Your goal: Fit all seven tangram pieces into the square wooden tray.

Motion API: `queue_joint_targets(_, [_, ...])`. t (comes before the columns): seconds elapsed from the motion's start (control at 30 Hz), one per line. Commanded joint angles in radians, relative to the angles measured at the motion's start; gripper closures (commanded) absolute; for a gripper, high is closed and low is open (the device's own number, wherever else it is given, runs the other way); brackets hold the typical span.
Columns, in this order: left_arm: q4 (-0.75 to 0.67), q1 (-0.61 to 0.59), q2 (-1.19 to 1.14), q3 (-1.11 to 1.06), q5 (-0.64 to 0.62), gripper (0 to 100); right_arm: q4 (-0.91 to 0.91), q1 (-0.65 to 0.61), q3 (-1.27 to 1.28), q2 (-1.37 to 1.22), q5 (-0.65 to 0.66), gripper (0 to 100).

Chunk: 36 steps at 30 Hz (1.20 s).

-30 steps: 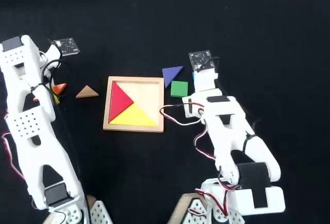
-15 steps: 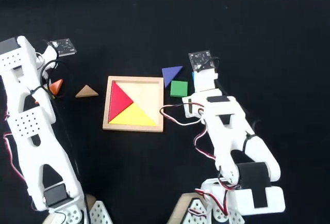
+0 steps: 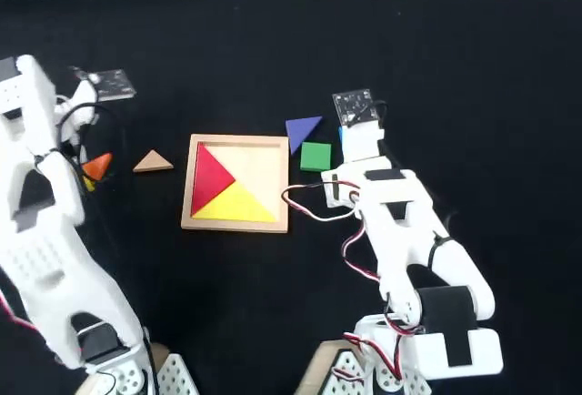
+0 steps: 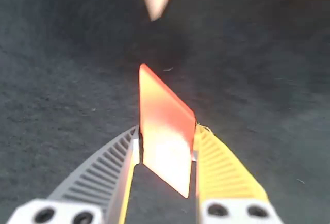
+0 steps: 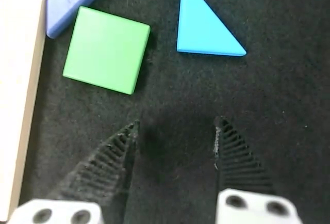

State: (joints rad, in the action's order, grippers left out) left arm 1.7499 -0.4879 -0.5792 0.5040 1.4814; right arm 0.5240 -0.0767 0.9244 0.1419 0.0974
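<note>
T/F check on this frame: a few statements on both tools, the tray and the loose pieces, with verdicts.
1. The left tool is shut on the orange piece. True.
2. The tan triangle lies on the table outside the tray. True.
3. The tray holds four pieces. False: two, the red triangle and the yellow triangle.
4. The right tool is open. True.
5. The right tool grips the green square. False: it holds nothing; the green square lies loose on the table near it.

light: even, bright | glare: orange piece (image 4: 164, 131) | shadows: soft
</note>
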Motion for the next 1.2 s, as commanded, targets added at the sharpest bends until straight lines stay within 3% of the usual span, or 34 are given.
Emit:
queue_joint_targets(0.0, [0.009, 0.128, 0.468, -0.326, 0.124, 92, -0.012, 0.012, -0.031, 0.010, 0.008, 77.9])
queue_joint_targets(0.13, [0.006, 0.302, 0.779, -0.521, -0.155, 92, -0.005, 0.015, -0.033, 0.012, 0.008, 77.9])
queue_joint_targets(0.33, [-0.095, 0.610, 1.092, -0.610, -0.763, 92, 0.048, 0.031, -0.045, 0.039, 0.000, 77.9])
queue_joint_targets(0.43, [-0.160, 0.691, 1.108, -0.618, -1.036, 92, 0.044, 0.075, -0.036, 0.065, -0.002, 77.9])
queue_joint_targets(0.67, [-0.242, 0.759, 0.878, -0.619, -1.508, 92, 0.037, 0.201, -0.056, 0.079, -0.104, 77.9])
queue_joint_targets(0.77, [-0.295, 0.768, 0.778, -0.619, -1.666, 92, 0.037, 0.261, -0.067, 0.077, -0.158, 77.9])
queue_joint_targets(1.0, [-0.390, 0.929, 0.666, -0.624, -1.835, 92, 0.015, 0.308, -0.074, 0.077, -0.210, 77.9])
queue_joint_targets(1.17, [-0.512, 0.918, 0.566, -0.680, -2.051, 92, 0.009, 0.308, -0.074, 0.077, -0.209, 77.9])
